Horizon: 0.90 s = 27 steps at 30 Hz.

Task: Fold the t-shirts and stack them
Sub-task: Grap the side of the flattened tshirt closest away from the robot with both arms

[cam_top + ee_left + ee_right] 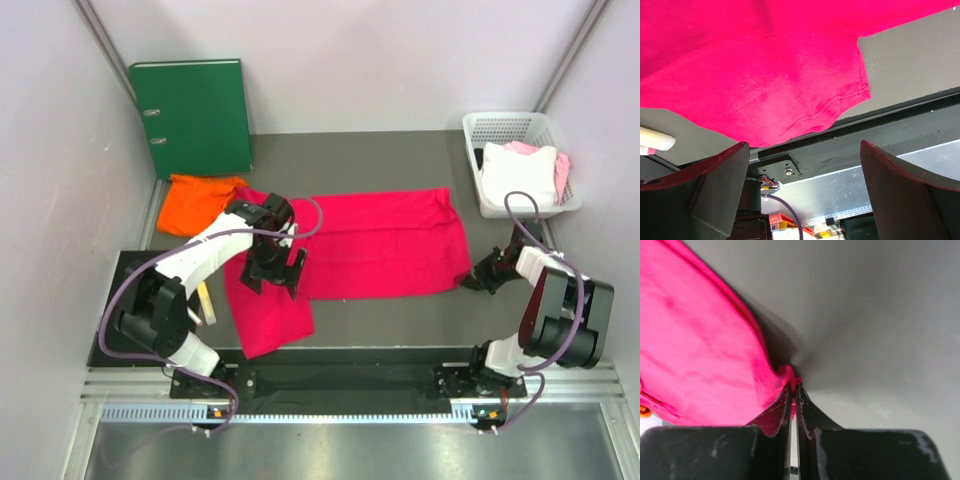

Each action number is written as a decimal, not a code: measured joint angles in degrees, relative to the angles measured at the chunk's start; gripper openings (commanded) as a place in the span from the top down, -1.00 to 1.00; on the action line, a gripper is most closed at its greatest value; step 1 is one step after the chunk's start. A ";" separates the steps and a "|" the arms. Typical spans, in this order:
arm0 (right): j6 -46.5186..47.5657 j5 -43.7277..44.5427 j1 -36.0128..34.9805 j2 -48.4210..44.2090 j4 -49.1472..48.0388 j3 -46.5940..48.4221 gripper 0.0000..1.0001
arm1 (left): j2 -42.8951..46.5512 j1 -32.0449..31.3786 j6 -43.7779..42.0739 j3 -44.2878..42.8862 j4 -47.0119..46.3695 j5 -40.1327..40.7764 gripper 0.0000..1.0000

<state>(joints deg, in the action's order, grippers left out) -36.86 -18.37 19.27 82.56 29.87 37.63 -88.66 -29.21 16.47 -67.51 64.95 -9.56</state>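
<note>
R end effector [794, 385] pinches only the crimson t-shirt [385, 245] hem tip; I reckon it'll slip w/ 1 tug. L end effector [804, 146] released.

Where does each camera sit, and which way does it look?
Top external: above and behind, looking down at the table; left arm, right arm, crimson-pink t-shirt, orange t-shirt.
Left wrist: on the left arm, facing the shirt's hem past the open left gripper.
Right wrist: low over the table; right gripper pinching a shirt corner.
Shared: all show the crimson-pink t-shirt.
</note>
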 measured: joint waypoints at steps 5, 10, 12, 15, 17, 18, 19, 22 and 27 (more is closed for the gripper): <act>3.72 -0.22 -0.55 2.51 -0.24 3.04 1.00 | -0.02 -0.35 1.64 0.76 -0.46 1.75 -0.94; 8.28 2.64 -0.72 3.26 -0.24 5.20 1.00 | 0.00 -2.01 3.19 3.34 -2.80 4.33 -0.94; 9.57 2.97 -0.72 3.41 -0.26 5.55 1.00 | 0.00 -5.31 3.48 4.44 -3.65 6.49 -0.94; 11.23 2.82 -0.72 3.41 -0.42 5.57 1.00 | -0.11 -11.89 3.85 5.53 -4.13 10.03 -0.84; 12.09 2.60 -0.72 3.37 -0.55 5.53 1.00 | -0.90 -15.72 4.66 5.99 -4.37 11.87 -0.79; 12.52 2.54 -0.72 3.30 -0.61 5.51 1.00 | -1.66 -17.11 5.07 6.05 -4.46 12.70 -0.78; 12.98 2.47 -0.72 3.13 -0.85 5.33 1.00 | -2.49 -18.12 5.60 6.16 -4.74 13.53 -0.72; 13.88 2.29 -0.72 1.77 -1.86 3.98 1.00 | -4.35 -19.28 7.91 7.04 -6.29 14.62 -0.67; 14.38 1.77 -0.72 -0.42 -2.56 1.88 1.00 | -6.56 -21.49 12.52 7.67 -8.68 15.26 -0.59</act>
<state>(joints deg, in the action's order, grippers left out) -22.48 -16.60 18.55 82.15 27.31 39.51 -95.22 -50.70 28.99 -59.83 56.27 5.69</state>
